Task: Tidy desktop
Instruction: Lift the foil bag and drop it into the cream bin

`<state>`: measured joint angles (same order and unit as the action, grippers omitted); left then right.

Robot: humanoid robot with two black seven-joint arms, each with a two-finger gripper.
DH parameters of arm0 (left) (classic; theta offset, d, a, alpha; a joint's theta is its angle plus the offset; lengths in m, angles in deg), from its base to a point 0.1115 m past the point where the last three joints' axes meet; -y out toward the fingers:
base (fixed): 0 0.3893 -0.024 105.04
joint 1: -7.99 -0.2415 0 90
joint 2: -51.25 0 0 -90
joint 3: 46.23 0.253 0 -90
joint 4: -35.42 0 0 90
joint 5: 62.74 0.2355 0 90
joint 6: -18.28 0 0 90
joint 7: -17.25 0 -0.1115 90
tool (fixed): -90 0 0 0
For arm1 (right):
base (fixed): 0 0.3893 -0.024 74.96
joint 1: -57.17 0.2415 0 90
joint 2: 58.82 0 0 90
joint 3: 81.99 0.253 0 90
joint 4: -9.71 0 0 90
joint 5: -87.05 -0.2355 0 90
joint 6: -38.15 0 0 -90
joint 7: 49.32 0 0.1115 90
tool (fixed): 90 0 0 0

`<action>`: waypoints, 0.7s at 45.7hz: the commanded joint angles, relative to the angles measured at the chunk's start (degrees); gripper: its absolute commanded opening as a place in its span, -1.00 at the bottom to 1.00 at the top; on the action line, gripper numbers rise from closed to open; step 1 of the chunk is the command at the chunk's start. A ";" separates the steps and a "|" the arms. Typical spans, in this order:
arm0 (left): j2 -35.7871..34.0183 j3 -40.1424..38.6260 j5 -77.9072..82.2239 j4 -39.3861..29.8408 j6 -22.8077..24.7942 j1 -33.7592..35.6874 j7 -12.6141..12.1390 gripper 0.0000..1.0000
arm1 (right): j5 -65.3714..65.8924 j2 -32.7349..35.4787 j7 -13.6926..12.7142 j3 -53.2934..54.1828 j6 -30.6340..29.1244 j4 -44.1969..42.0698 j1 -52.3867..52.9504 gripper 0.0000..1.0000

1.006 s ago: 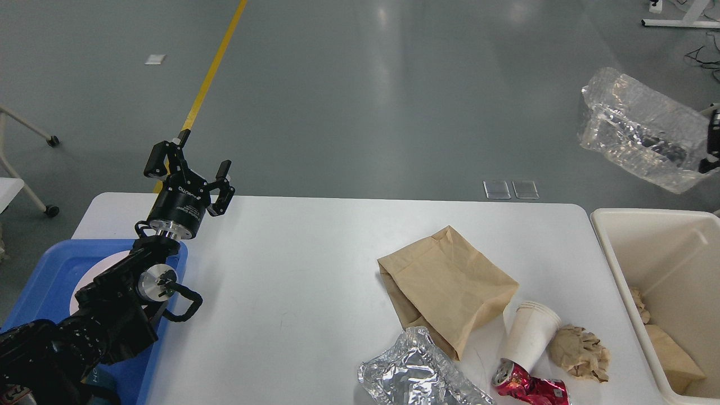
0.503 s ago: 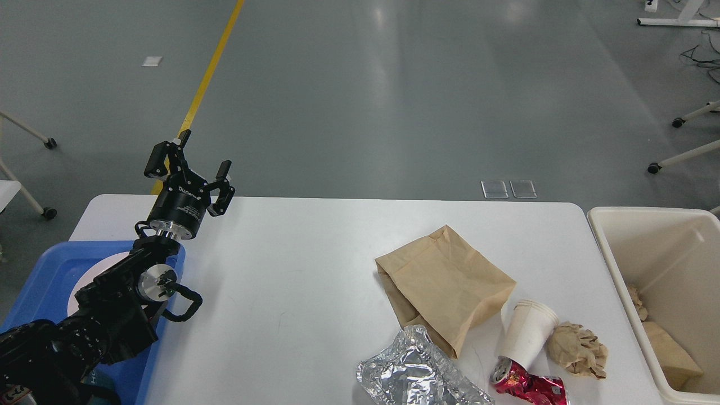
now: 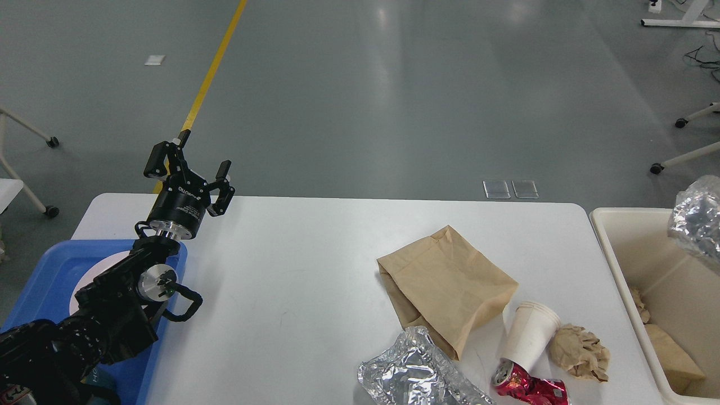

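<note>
The desktop (image 3: pixel 292 292) fills the lower middle of the head view, and its litter is bunched toward the cream bin (image 3: pixel 619 264) that stands at its right end: a brown paper bag (image 3: pixel 444 281), a foil wrapper (image 3: pixel 410 374) on the near side of it, a white paper cup (image 3: pixel 529 334) tipped over beside a crushed red can (image 3: pixel 529 387), and a crumpled paper ball (image 3: pixel 579 351) closest to the bin. Above the bin's far rim hangs a crinkled clear plastic bundle (image 3: pixel 697 216), cut by the picture's edge; whatever carries it is out of sight, so the step in hand looks like dropping that piece into the bin. The left gripper (image 3: pixel 194 169) hovers at the end of the desktop far from the bin, by the blue tray (image 3: pixel 45 270), fingers spread apart and empty. Next, I judge, comes a reach back to the litter nearest the bin, likely the paper ball or cup.
</note>
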<state>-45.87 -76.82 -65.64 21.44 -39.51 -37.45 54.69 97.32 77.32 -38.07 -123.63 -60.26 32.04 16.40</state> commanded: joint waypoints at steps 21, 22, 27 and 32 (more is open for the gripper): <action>0.01 0.00 -0.01 0.00 -0.04 0.00 0.00 0.93 | 0.01 -1.22 0.00 1.74 0.06 -0.81 -2.99 0.28; -0.08 0.00 -0.01 0.00 -0.04 0.00 0.00 0.93 | 0.01 -1.14 0.09 1.74 -0.03 -0.72 -2.99 0.31; -0.08 0.00 -0.01 0.00 -0.04 0.00 0.00 0.93 | 0.01 -1.05 0.09 1.65 -0.73 0.07 -2.21 0.52; 0.01 0.00 -0.01 0.00 -0.04 0.00 0.00 0.93 | 0.01 -0.61 0.18 1.47 -0.91 0.95 -0.72 0.76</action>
<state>-45.91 -76.82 -65.63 21.44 -39.52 -37.45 54.69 97.34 76.33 -37.97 -121.93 -60.92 32.04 14.14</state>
